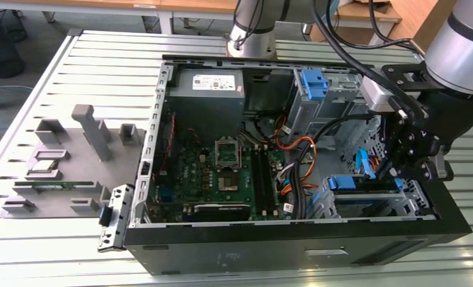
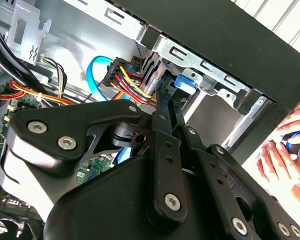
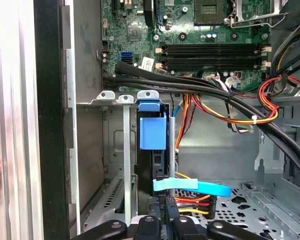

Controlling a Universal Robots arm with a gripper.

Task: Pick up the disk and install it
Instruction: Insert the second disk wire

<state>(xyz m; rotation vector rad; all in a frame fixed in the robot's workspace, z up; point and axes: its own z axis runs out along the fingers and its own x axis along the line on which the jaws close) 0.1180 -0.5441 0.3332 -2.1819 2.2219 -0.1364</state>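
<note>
The gripper (image 1: 402,173) sits low at the right of the exterior view, down inside the open computer case (image 1: 300,248), over the drive cage (image 1: 415,200) in the case's lower right corner. In the first wrist view the disk (image 3: 152,135) stands on edge in a slot of that cage, centre frame, its blue plastic rail tab uppermost. The gripper's 2 fingers (image 3: 165,220) meet at the disk's near end at the bottom centre of that frame, nearly shut and not clamped on it.

A light blue flat data cable (image 3: 192,187) crosses just beside the fingers, with a bundle of red, yellow and black power wires (image 3: 192,202) right under it. Thick black cables (image 3: 190,85) run across above the cage, between it and the motherboard (image 3: 200,30).

In the exterior view the grey power-supply box (image 1: 208,84) sits at the upper centre, and a bare blue bracket (image 1: 314,84) stands to its right. A grey parts tray (image 1: 69,161) lies on the slatted table (image 1: 100,54) at the left. A person's hand (image 2: 285,150) shows at the right edge of the second wrist view.
</note>
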